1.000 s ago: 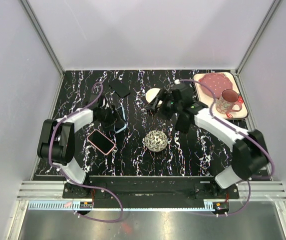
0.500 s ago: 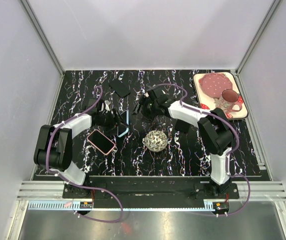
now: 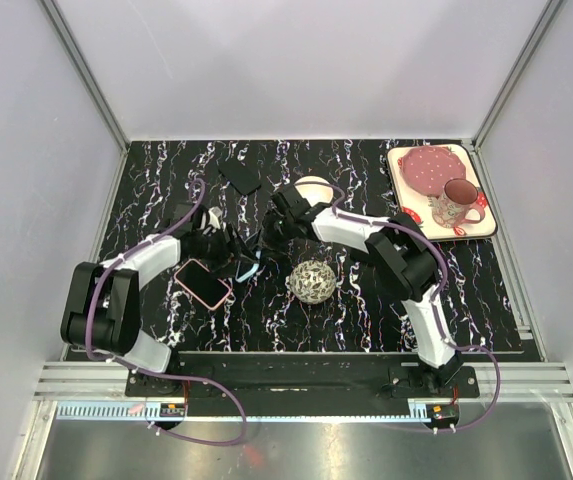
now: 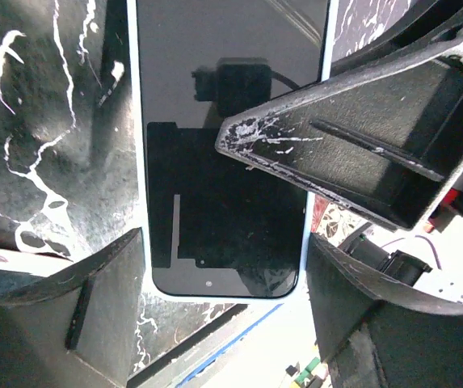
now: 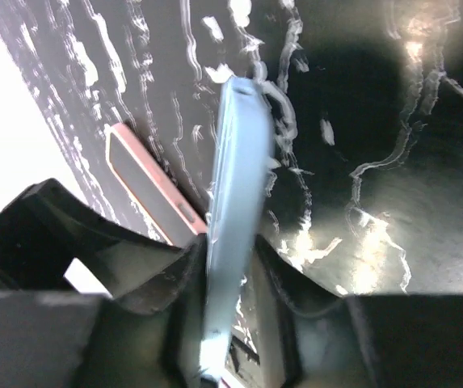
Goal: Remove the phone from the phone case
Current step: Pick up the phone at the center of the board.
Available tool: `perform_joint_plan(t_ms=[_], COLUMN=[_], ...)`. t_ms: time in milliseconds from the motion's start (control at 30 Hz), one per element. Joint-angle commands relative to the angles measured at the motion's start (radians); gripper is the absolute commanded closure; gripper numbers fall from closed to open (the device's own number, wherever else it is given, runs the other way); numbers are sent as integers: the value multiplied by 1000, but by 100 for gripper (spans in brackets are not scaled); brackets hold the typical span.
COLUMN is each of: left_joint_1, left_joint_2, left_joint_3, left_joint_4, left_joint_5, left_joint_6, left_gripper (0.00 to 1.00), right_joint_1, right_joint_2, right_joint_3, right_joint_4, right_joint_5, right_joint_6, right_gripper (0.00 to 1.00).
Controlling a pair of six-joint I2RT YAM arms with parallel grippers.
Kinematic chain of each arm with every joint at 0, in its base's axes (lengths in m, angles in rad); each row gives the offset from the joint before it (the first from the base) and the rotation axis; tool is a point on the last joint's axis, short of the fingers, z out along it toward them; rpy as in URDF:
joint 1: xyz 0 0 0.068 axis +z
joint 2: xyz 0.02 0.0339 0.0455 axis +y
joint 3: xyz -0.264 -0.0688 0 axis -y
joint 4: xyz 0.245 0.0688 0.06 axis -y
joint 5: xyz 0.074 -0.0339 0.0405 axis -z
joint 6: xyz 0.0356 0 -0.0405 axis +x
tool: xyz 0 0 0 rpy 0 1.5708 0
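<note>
A: Between the fingers (image 4: 94,307) of the left claw (image 4: 225,242)?
B: A phone (image 4: 223,178), dark glass facing the lens, seated in a pale blue phone case (image 4: 136,121). Flanked at its lower end, one finger against each long edge.
A: Anything over the screen?
B: A scuffed black finger (image 4: 336,162), scratched white at the tip, slanting in from the right across the case's right rim and onto the glass. Also a boxy shape with a cable, mirrored near the top of the screen.
A: And off to the left?
B: Black worktop (image 4: 37,121), veined with white.
</note>
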Motion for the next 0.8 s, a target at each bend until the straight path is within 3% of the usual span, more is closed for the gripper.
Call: perform_joint_plan(t_ms=[0, 33, 233, 467, 533, 567, 600, 700, 767], left_joint_1=[-3, -4, 6, 158, 158, 157, 158, 152, 148], left_joint_2=[-98, -103, -176, -284, -271, -267, -262, -232, -198], left_joint_3=[8, 8, 40, 159, 161, 144, 98, 11, 3], left_joint_4=[21, 21, -9, -3, 99, 168, 334, 637, 682], left_joint_5=[93, 118, 234, 359, 386, 400, 417, 455, 463], left_joint_6=[35, 38, 81, 50, 0, -99, -158, -368, -384], left_gripper=[60, 58, 21, 7, 7, 6, 5, 5, 5], right_joint_1=[5, 4, -36, -125, -140, -148, -154, -167, -170], right_joint_2=[1, -11, -155, -373, -416, -424, -437, -482, -493], right_joint_3=[50, 46, -5, -164, -195, -203, -226, -304, -324], right_joint_4=[-11, -11, -18, 41, 67, 79, 132, 340, 401], right_joint_5=[-25, -23, 1, -169, -247, -290, -334, -460, -500], right_joint_6=[-19, -19, -75, -164, -168, -155, -145, -55, 8], right_gripper=[89, 100, 100, 100, 100, 100, 100, 100, 100])
